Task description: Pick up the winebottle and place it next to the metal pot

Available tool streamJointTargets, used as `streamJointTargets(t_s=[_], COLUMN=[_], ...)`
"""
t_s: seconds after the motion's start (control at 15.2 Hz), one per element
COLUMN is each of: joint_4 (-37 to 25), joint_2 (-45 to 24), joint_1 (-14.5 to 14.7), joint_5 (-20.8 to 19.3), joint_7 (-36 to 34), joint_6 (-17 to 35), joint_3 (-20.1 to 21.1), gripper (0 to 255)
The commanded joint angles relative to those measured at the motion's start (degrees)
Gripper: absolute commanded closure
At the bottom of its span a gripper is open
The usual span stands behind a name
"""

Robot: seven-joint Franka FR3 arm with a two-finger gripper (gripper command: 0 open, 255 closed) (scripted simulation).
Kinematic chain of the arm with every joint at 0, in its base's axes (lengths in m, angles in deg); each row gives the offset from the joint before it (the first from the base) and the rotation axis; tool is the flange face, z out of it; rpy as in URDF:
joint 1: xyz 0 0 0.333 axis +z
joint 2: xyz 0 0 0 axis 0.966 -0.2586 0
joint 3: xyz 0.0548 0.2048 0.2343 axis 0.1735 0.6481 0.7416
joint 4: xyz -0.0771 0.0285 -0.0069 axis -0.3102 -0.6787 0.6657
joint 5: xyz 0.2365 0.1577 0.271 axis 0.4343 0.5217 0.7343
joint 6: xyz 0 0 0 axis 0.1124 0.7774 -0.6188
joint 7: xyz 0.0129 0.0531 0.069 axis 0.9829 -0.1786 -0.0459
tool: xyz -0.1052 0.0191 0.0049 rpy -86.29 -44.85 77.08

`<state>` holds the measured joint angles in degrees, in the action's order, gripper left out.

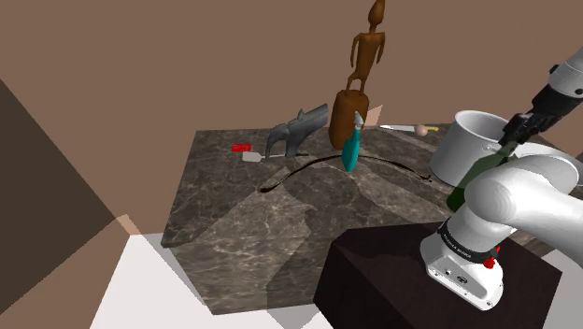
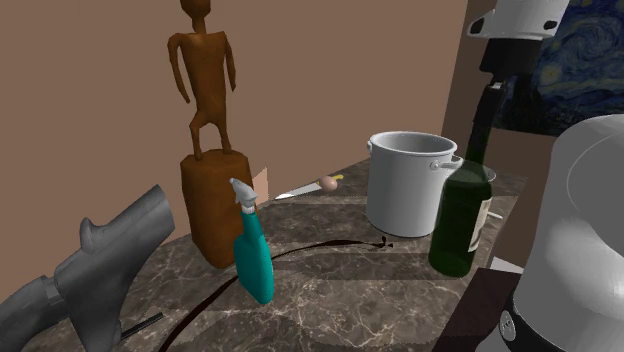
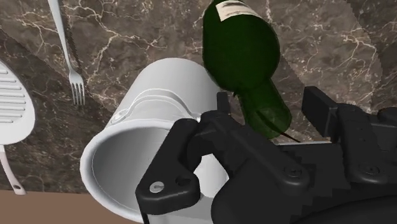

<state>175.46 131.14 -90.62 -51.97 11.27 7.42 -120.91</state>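
One dark green bottle (image 2: 460,215) stands upright on the marble-patterned surface (image 2: 340,290), just beside the pale grey pot (image 2: 408,185), at its four o'clock in the second exterior view. Its pale label (image 2: 487,215) bears marks too small to read. The claw (image 3: 266,105) is released: its black fingers (image 3: 321,111) flank the see-through neck, with a sliver of surface showing beside one finger. The wrist view adds a fork (image 3: 67,51) and a slotted white spatula (image 3: 13,105) near the pot. The second exterior view adds a carved brown figure (image 2: 205,150), a teal spray bottle (image 2: 252,255) at its five o'clock, and a swirling night-sky painting (image 2: 585,60).
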Motion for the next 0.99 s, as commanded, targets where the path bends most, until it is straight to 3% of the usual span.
streamJointTargets(t_s=[0.0,0.26,0.53,0.92], joint_4=[0.08,0.13,-7.14,-7.14], joint_2=[-0.06,0.0,-3.37,-3.36], joint_1=[0.02,0.0,2.39,2.4], joint_5=[-0.03,0.05,4.83,4.82], joint_7=[0.01,-0.03,0.08,0.07], joint_6=[-0.02,-0.05,-3.88,-3.89], joint_3=[-0.1,0.0,5.16,5.16], gripper=[0,0,0,0])
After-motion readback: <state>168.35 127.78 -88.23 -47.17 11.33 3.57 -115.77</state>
